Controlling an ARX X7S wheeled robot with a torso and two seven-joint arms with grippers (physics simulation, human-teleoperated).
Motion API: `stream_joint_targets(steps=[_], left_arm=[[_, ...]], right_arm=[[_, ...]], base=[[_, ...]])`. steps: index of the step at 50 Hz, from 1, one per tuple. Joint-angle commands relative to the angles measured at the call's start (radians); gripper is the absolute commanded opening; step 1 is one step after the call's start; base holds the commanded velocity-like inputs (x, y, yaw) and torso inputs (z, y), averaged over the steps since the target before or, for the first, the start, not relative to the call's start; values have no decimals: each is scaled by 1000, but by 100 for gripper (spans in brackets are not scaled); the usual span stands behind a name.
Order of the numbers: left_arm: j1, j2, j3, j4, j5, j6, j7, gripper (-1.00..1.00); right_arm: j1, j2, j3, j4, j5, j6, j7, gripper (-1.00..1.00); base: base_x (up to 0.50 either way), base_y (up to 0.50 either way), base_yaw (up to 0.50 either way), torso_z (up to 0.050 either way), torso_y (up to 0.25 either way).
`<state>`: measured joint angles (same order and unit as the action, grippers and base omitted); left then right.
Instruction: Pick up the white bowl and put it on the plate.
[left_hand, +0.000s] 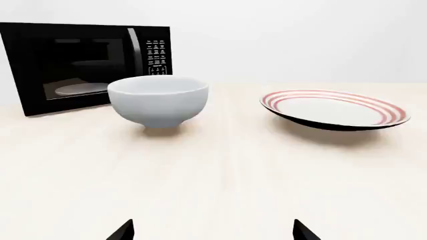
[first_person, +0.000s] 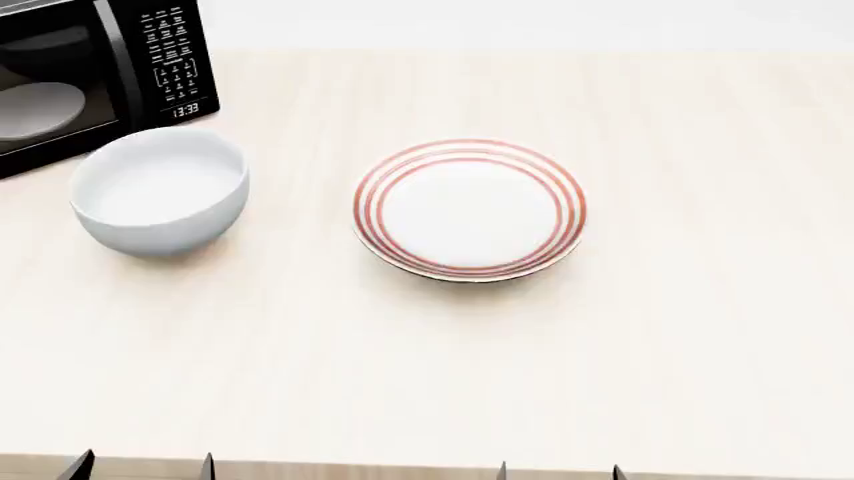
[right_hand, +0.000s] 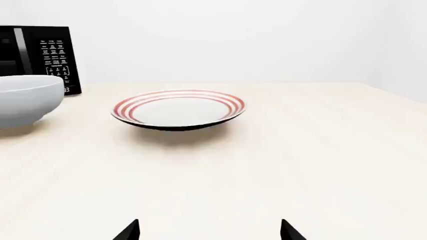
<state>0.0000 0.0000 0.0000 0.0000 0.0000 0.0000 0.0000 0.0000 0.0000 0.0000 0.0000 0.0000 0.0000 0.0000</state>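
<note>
The white bowl (first_person: 160, 192) (left_hand: 159, 100) (right_hand: 25, 98) stands upright on the pale wooden table at the left, just in front of the microwave. To its right lies the plate (first_person: 470, 208) (left_hand: 333, 108) (right_hand: 179, 108), flat, white, with red rings round its rim and nothing on it. My left gripper (first_person: 143, 467) (left_hand: 213, 231) is open at the table's near edge, well short of the bowl. My right gripper (first_person: 559, 471) (right_hand: 209, 231) is open too, at the near edge in front of the plate. Only the dark fingertips show, with nothing between them.
A black microwave (first_person: 80, 70) (left_hand: 80, 62) (right_hand: 40, 57) stands at the table's back left, close behind the bowl, with a pale disc inside it. The table (first_person: 694, 330) runs wide to the right and towards me.
</note>
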Motion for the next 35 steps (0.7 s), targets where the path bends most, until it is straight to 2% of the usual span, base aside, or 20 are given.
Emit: stream_joint_targets(steps=[1, 19, 21, 24, 35], left_arm=[[0, -16, 17, 0, -18, -1, -17, 100], [-3, -61, 62, 19, -84, -48, -55, 100], [6, -66, 67, 26, -83, -33, -58, 100], [25, -82, 91, 10, 12, 88, -109, 100], [95, -98, 91, 228, 27, 66, -153, 100]], right_arm=[[0, 16, -18, -7, 20, 9, 17, 100], [-15, 60, -73, -37, 56, 29, 67, 100], [-16, 64, -75, -45, 58, 35, 72, 100], [-27, 70, -83, -78, 46, 51, 89, 100], [-78, 76, -81, -273, 26, 131, 169, 100]], base=[[0, 0, 0, 0, 0], [0, 0, 0, 0, 0], [0, 0, 0, 0, 0], [0, 0, 0, 0, 0], [0, 0, 0, 0, 0]])
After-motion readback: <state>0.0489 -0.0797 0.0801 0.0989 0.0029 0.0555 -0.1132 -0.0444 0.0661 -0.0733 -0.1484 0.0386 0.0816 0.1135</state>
